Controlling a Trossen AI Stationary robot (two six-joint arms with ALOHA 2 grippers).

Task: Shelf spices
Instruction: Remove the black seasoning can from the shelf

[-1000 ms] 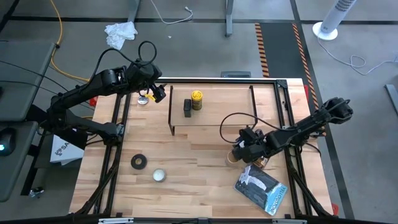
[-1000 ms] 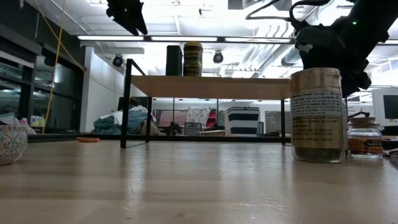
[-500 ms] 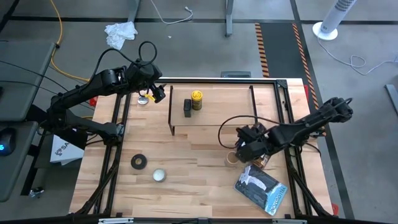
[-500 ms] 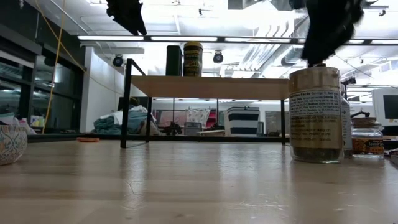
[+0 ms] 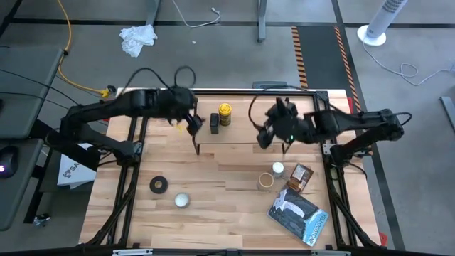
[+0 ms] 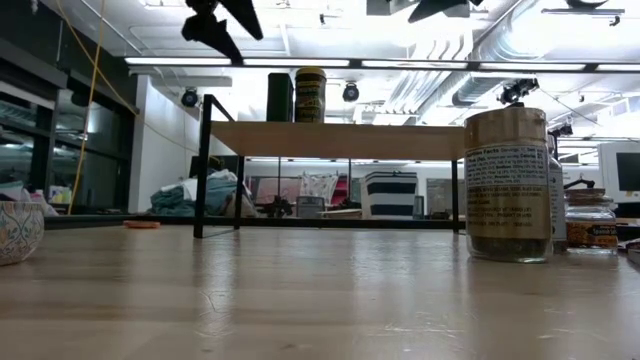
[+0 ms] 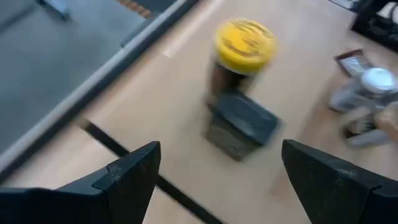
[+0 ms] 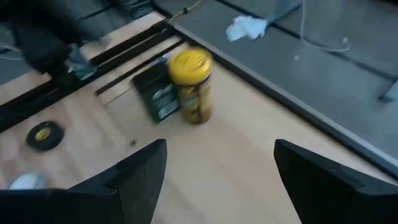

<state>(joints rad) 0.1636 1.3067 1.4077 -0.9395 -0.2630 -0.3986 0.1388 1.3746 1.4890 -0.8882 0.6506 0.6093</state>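
Note:
The shelf (image 5: 256, 131) bears a yellow-lidded jar (image 5: 225, 112) and a dark bottle (image 5: 214, 122), both upright near its left end. My left gripper (image 5: 189, 122) hovers open by that end, above the plank; its wrist view shows the jar (image 7: 244, 46) and bottle (image 7: 239, 124) ahead. My right gripper (image 5: 265, 135) hangs open over the shelf's middle, empty. A tan-lidded jar (image 5: 265, 180), a white-capped bottle (image 5: 278, 169) and a small brown-topped jar (image 5: 299, 178) stand on the table in front of the shelf's right part.
A black tape roll (image 5: 158, 185) and a round patterned bowl (image 5: 183, 200) lie at the near left. A blue-and-white packet (image 5: 295, 213) lies at the near right. In the low view the tan-lidded jar (image 6: 508, 180) stands close, the shelf (image 6: 340, 138) behind it.
My right gripper has risen from beside the tan-lidded jar and gone toward the far edge, over the shelf, rolling as it went; the jar stays upright on the table. My left gripper has moved right from the table's far left edge toward the shelf's left end.

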